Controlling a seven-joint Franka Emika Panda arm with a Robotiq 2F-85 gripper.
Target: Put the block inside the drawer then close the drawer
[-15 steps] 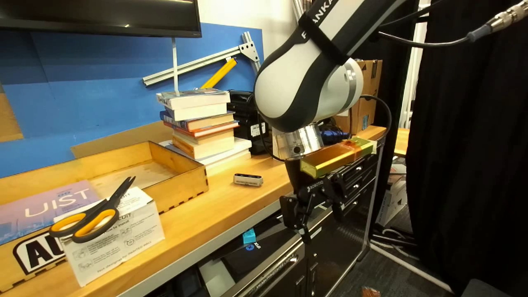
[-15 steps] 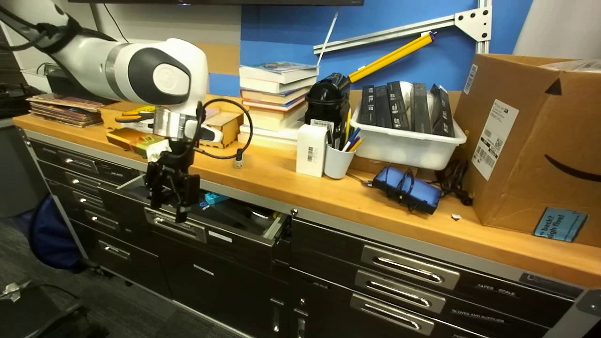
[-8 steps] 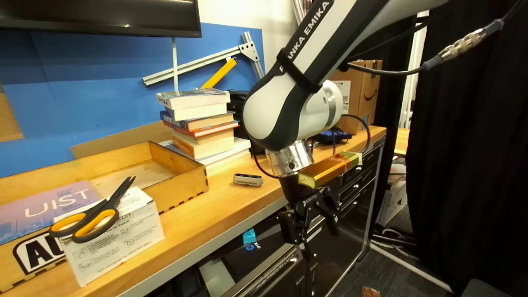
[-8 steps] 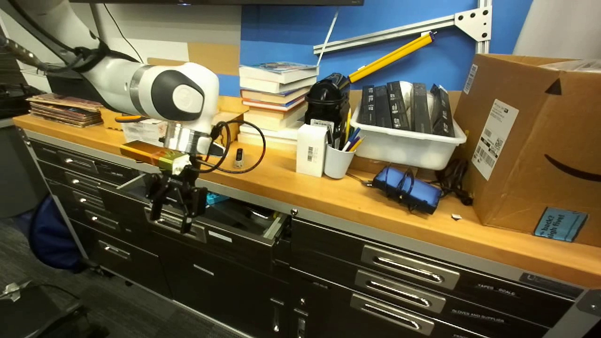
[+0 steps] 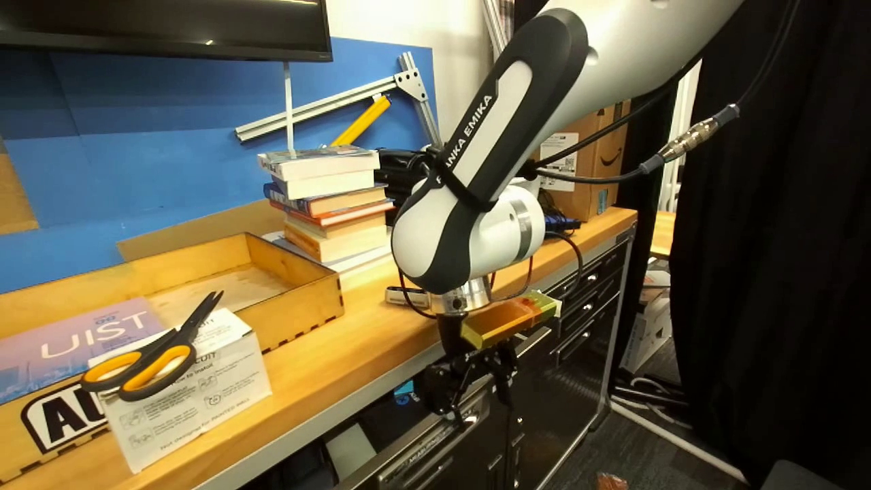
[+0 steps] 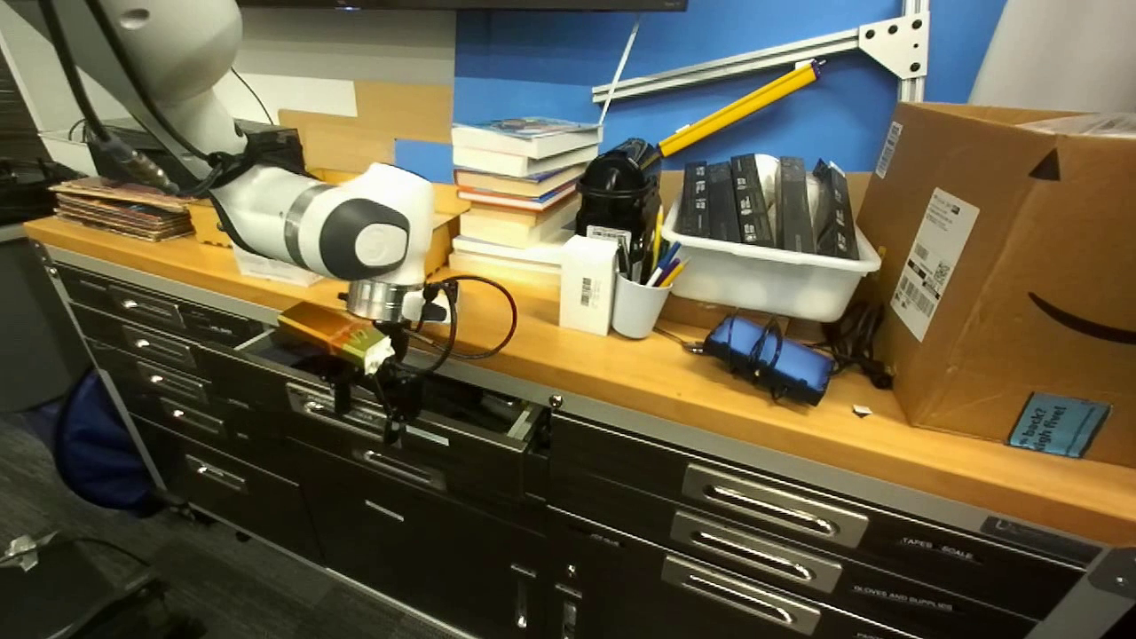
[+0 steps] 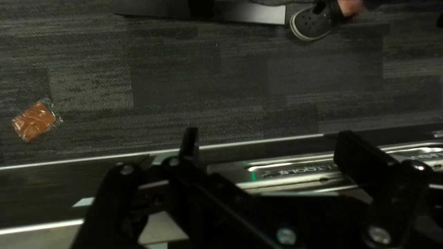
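Close by me, in the lower left of an exterior view, scissors (image 5: 182, 336) lie across a white box (image 5: 197, 412), their handles jutting past its edge. A wooden tray (image 5: 303, 309) sits right behind, on the counter (image 5: 354, 347).

The gripper (image 7: 267, 141) hangs at the front of the drawer (image 6: 484, 463); in the wrist view its fingers are well apart, with the handle (image 7: 294, 169) showing in the gap between them. Whether a finger touches the front, I can't tell. The drawer stands partly pulled out. Inside it lies the block (image 5: 404, 388), a scrap of light blue low in an exterior view, left of the gripper and just below the counter's edge.

Above the gripper a gold bar (image 5: 503, 318) sits tilted at the wrist of the arm (image 5: 497, 146), which slants down from the upper right.

A small grey thing (image 5: 398, 296) lies on the counter at the arm's left side, partly covered. Past it rises a stack of books (image 5: 333, 204). Farther along, near the middle of an exterior view, I see a pen cup (image 6: 637, 306) and a white tub (image 6: 763, 284) of dark boxes (image 6: 750, 197), then a big cardboard box (image 6: 1003, 266) filling the right. Behind it all is a blue board (image 5: 150, 156), a black screen (image 5: 163, 27) across its top in the upper left.
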